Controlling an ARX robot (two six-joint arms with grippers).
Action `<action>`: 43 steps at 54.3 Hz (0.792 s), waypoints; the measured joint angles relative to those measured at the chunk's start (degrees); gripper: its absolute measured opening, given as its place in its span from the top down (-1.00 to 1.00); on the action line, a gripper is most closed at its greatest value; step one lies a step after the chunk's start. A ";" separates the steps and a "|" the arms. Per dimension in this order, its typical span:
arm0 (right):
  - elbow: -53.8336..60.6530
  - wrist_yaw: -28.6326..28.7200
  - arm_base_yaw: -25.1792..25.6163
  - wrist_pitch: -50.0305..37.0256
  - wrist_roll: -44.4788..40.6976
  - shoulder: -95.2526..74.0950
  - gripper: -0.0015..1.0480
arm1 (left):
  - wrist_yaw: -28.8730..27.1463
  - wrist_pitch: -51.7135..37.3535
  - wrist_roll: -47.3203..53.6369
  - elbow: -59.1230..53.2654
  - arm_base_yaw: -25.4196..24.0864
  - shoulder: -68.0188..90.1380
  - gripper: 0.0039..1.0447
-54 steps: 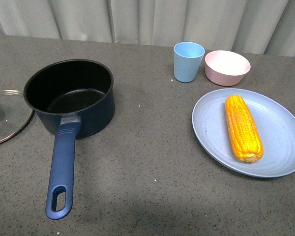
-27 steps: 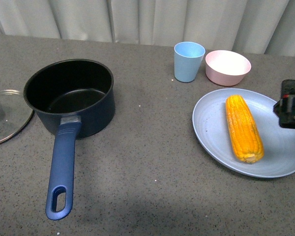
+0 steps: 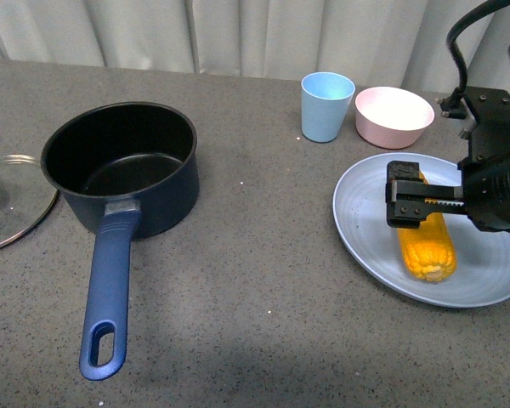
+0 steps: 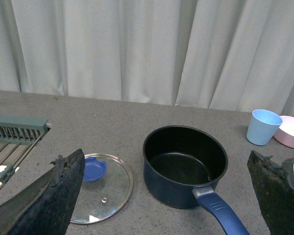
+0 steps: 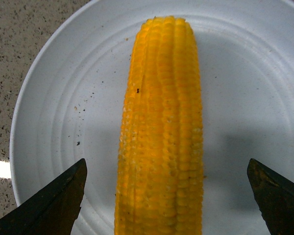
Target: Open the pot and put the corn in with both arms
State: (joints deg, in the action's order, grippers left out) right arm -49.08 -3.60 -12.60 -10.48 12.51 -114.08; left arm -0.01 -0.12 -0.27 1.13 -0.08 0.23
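While its fingers [image 5: 54, 205] stand wide apart, the right hand [image 5: 166, 164] hovers astride the corn [image 3: 427, 251], gripping nothing.

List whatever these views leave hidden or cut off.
- Front view: the right gripper covers much of the corn. Its height above the corn is unclear.
- Front view: the left edge cuts the lid, and the knob is mostly out of frame.
- Left wrist view: the bottom edge cuts the end of the pot handle.
- Left gripper: absent from the front view, and only its finger tips show in its wrist view.
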 joint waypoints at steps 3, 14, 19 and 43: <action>-0.81 -0.24 -0.11 0.48 0.24 -0.90 -0.83 | 0.00 0.00 0.00 0.00 0.00 0.00 -0.88; -3.82 -0.66 -0.22 2.47 1.22 -3.67 -0.64 | 0.00 0.00 0.00 0.00 0.00 0.00 -0.88; -4.11 -0.68 -0.24 2.58 1.25 -4.02 -0.40 | 0.00 0.00 0.00 0.00 0.00 0.00 -0.88; -3.63 4.00 0.50 3.45 3.61 -1.92 0.54 | 0.02 0.00 0.00 0.00 0.00 0.00 -0.88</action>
State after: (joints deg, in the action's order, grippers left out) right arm -52.71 0.40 -12.10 -7.03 16.12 -116.01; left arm 0.01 -0.12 -0.27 1.13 -0.08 0.23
